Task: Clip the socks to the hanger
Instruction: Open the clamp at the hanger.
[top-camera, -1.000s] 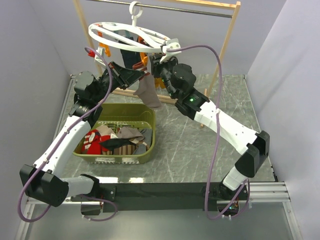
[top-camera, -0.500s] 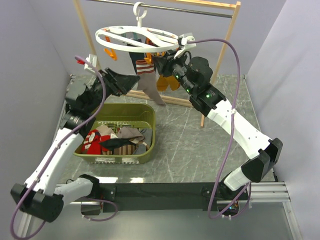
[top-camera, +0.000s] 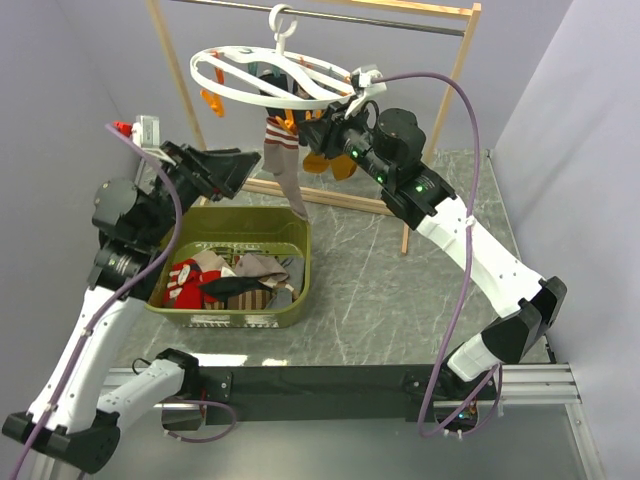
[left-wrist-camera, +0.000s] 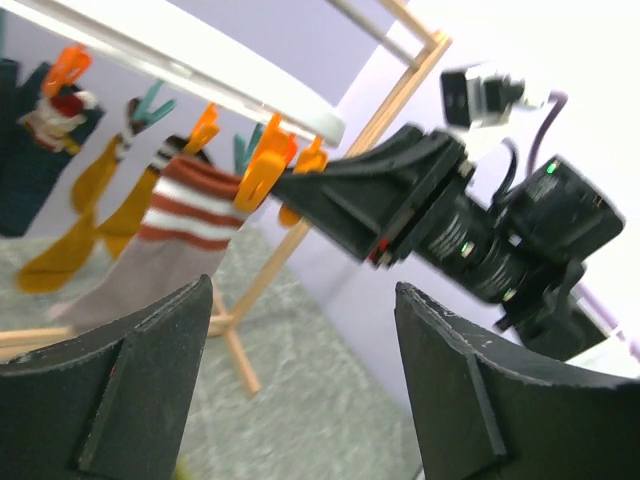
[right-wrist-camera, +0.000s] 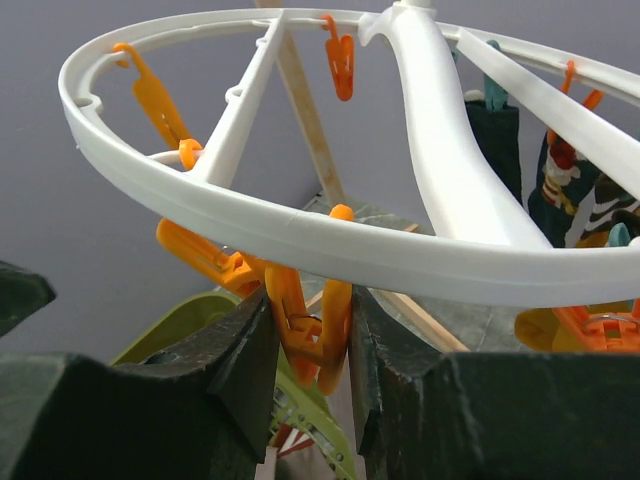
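The white oval hanger (top-camera: 268, 78) hangs by its hook from the rack rail. One taupe sock (top-camera: 284, 160) with a red and white striped cuff hangs from an orange clip (left-wrist-camera: 262, 165) under the ring; in the left wrist view the sock (left-wrist-camera: 165, 255) shows at the left. A second taupe sock (top-camera: 262, 265) lies in the basket. My left gripper (top-camera: 248, 168) stands open and empty, left of the hanging sock and apart from it (left-wrist-camera: 305, 330). My right gripper (top-camera: 314, 136) is shut on an orange clip (right-wrist-camera: 308, 315) under the hanger ring (right-wrist-camera: 300, 240).
An olive-green basket (top-camera: 290, 300) with several garments sits below the hanger. The wooden rack frame (top-camera: 455, 70) stands behind. Mustard socks (left-wrist-camera: 60, 250) and a dark navy sock (right-wrist-camera: 495, 130) hang from other clips. Grey walls stand close on both sides.
My left gripper has opened, let go of the taupe sock and drawn back to the left. The sock now hangs from the clip alone. The hanger swung slightly right with the right gripper.
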